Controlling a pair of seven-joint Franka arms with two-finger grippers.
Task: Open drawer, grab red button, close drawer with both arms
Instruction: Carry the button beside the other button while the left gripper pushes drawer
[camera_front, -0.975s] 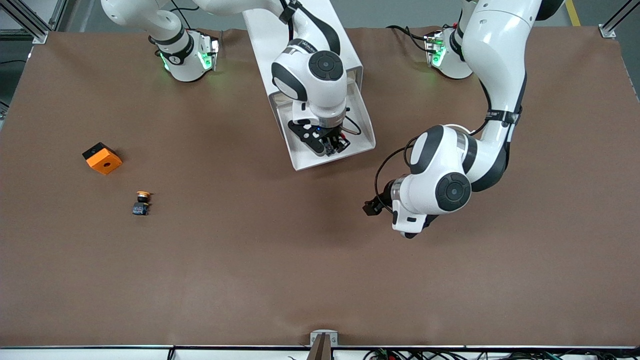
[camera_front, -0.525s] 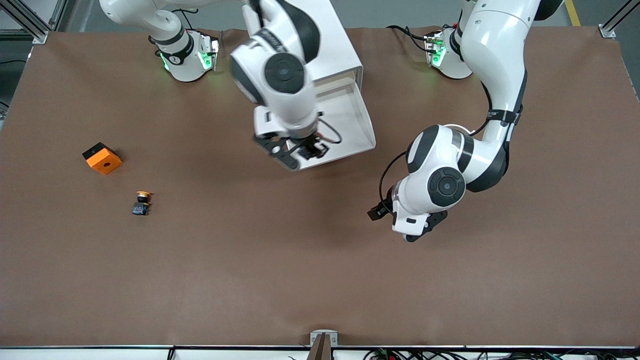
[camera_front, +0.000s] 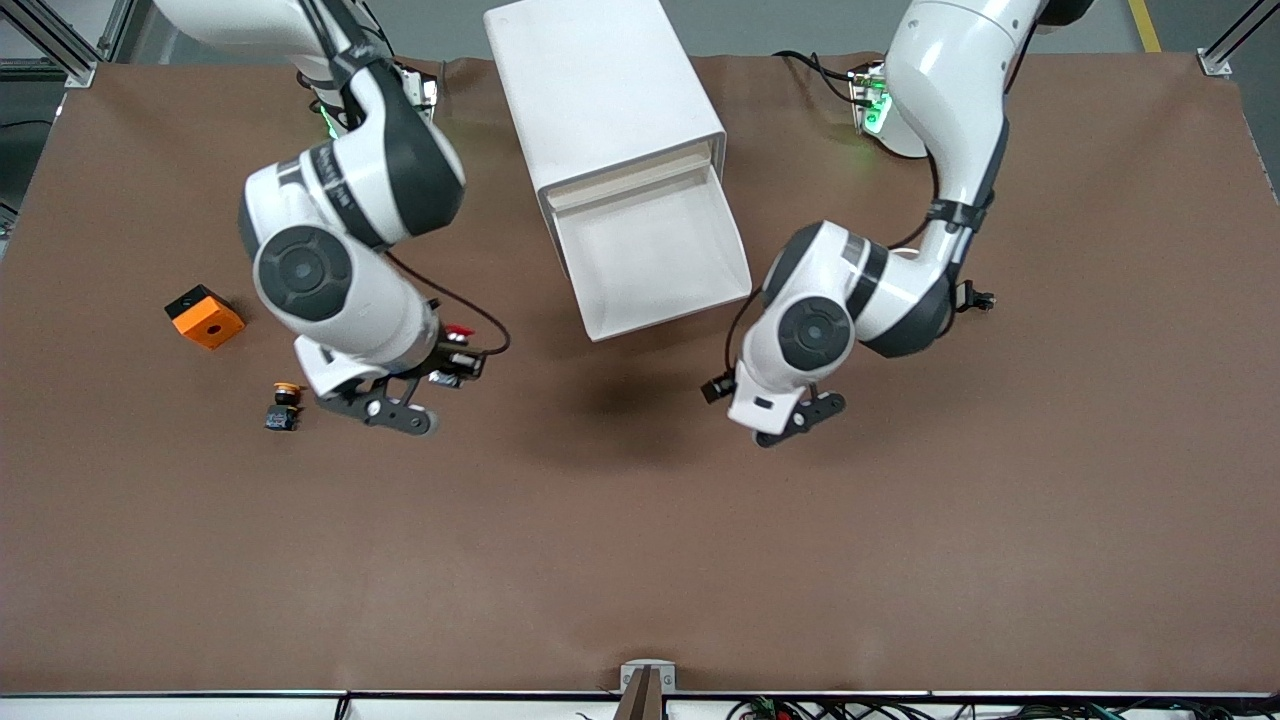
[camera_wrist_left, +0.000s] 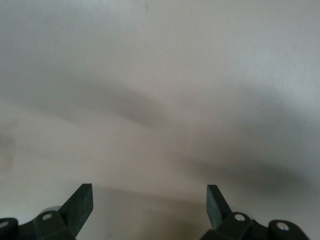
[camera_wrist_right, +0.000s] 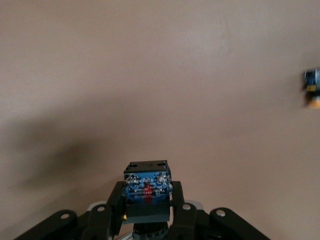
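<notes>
Since a second ago your right hand (camera_front: 440, 368), clamping the button (camera_wrist_right: 147, 189), leaves the drawer (camera_front: 655, 250); left hand (camera_wrist_left: 149, 207) hangs spread wide.

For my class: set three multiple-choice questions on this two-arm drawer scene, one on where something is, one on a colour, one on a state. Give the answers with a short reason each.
1. Where is the red-capped button?
A. in the drawer
B. in the right gripper, over the table
C. lying beside the orange cube

2. What colour is the cap of the button lying on the table?
A. yellow-orange
B. green
C. white

3. How is the drawer?
A. pushed shut
B. taken out of the cabinet
C. pulled open

Answers:
1. B: the right gripper is shut on the button, above the brown table.
2. A: its cap shows yellow-orange, near the orange cube.
3. C: the tray sticks out of the white cabinet, nothing in it, while the left gripper hangs open over the table close by.
</notes>
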